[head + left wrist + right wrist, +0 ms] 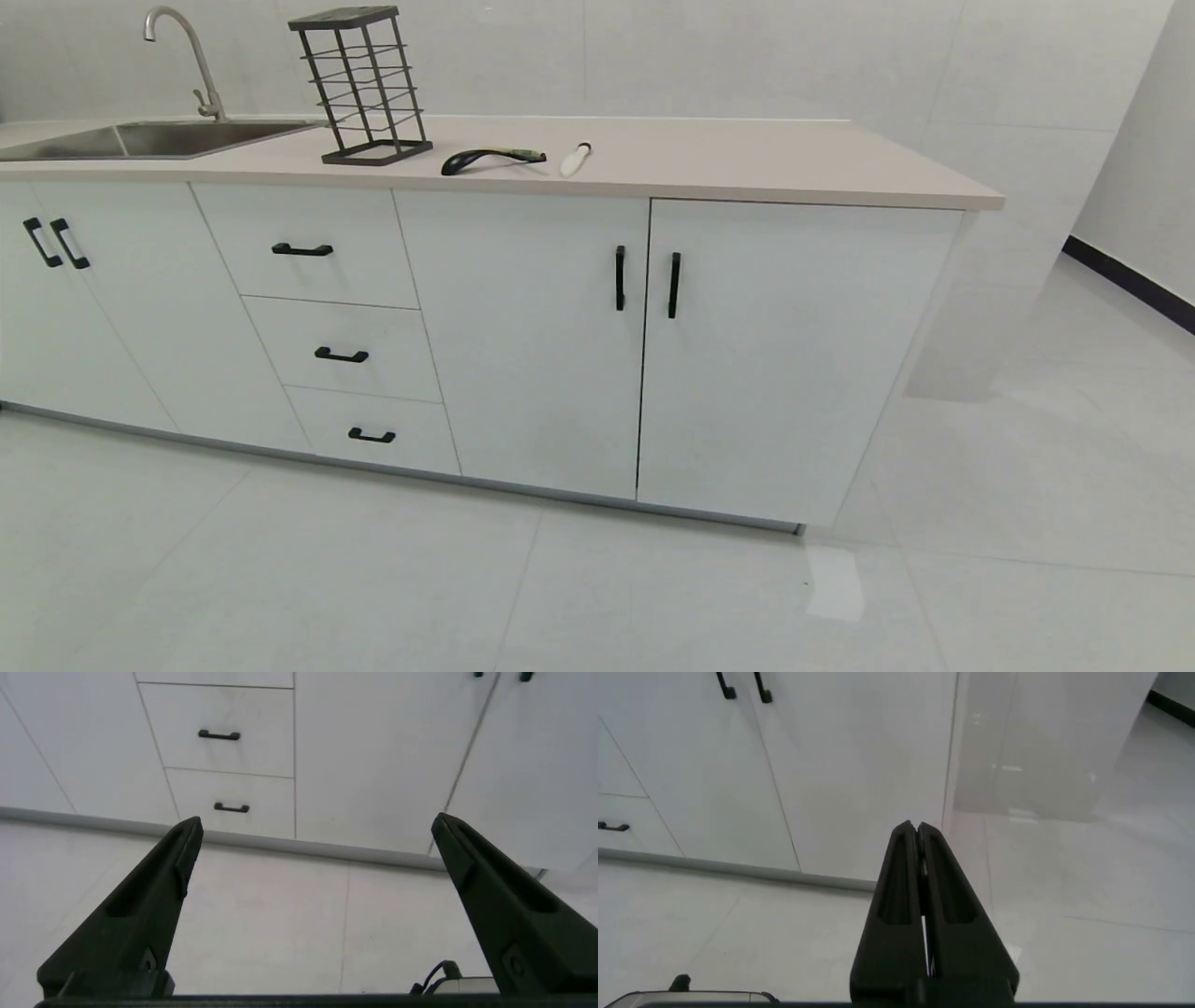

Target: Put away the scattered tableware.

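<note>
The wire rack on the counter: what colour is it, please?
The rack is black, shown best in the head view.

Pale countertop [747, 163], long, running left to right along tiled wall. Steel sink [168, 138] sunk into left end, curved faucet [187, 51] behind it. Black wire rack [362, 89] standing upright just right of sink. Black spoon [490, 159] lying beside rack base, bowl toward rack, handle pointing right. White utensil [575, 159] with dark tip just right of spoon, apart from it.

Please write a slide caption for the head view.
Black spoon and white utensil lie beside a wire rack on the counter.
</note>
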Robot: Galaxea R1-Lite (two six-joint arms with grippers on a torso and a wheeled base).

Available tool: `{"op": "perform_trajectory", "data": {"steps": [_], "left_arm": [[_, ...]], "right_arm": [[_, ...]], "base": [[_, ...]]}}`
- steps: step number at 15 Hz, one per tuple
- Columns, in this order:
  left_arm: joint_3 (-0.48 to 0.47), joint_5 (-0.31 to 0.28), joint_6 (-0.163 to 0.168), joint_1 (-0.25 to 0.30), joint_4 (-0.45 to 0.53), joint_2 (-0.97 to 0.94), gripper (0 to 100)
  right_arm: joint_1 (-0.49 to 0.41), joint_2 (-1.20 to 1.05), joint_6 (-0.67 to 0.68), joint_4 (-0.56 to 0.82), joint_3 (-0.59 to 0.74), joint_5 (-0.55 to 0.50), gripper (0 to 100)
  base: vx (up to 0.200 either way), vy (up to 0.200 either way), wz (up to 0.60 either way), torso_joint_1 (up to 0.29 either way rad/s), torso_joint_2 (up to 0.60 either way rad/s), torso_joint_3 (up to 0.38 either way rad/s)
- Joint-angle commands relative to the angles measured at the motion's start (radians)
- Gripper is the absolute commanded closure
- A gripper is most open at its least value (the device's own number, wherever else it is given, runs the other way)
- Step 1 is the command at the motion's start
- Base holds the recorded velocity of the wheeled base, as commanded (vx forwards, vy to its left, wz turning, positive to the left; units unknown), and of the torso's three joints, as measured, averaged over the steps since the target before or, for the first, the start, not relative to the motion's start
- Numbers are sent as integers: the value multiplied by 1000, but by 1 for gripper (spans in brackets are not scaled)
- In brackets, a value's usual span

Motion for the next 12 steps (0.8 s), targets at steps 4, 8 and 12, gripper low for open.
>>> {"op": "perform_trajectory", "data": {"steps": [4, 8, 12], "left_arm": [[0, 1, 1, 0, -2, 0, 0], [0, 0, 1, 0, -2, 0, 0], [0, 0, 1, 0, 0, 0, 0]], "right_arm": [[0, 2, 0, 0, 0, 1, 100], [0, 2, 0, 0, 0, 1, 100], [0, 2, 0, 0, 0, 1, 100]], "base": [[200, 0, 0, 5, 4, 0], [200, 150, 0, 4, 4, 4], [200, 200, 0, 0, 5, 6]]}}
